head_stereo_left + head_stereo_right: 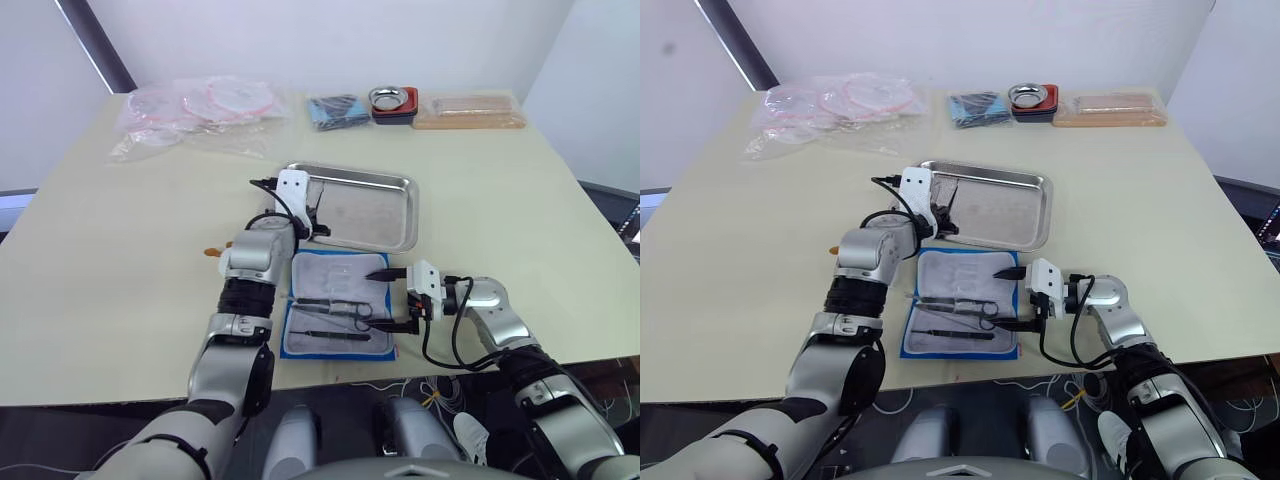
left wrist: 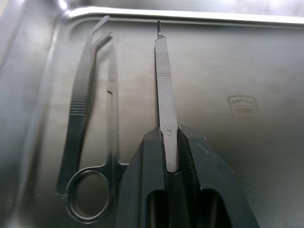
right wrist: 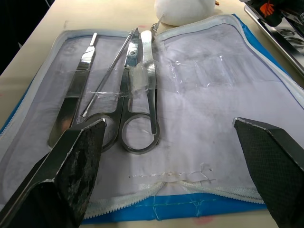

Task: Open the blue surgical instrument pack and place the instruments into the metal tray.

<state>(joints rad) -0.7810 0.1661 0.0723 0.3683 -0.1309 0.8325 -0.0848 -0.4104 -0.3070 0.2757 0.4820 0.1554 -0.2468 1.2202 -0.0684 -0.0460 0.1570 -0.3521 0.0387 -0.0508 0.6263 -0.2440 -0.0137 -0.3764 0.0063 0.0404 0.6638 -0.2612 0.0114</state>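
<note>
The blue surgical instrument pack (image 1: 340, 272) lies open near the table's front edge, its pale lining up. Several instruments are strapped in it: a flat handle (image 3: 78, 80), a thin probe (image 3: 107, 78), scissors (image 3: 130, 95) and tweezers (image 3: 149, 80). My right gripper (image 1: 380, 301) is open wide at the pack's right edge, low over the lining, with nothing between its fingers. Just behind the pack is the metal tray (image 1: 410, 215). My left gripper (image 1: 315, 222) hangs over the tray's left part, shut on a scalpel handle (image 2: 164, 80) marked 3. Ring-handled scissors (image 2: 110, 109) and bent tweezers (image 2: 80, 104) lie in the tray.
Along the table's far side lie clear bags of pink tubing (image 1: 200, 110), a small blue packet (image 1: 337, 108), a round metal bowl in a red holder (image 1: 393, 100) and a tan flat package (image 1: 470, 110). The pack sits close to the front table edge.
</note>
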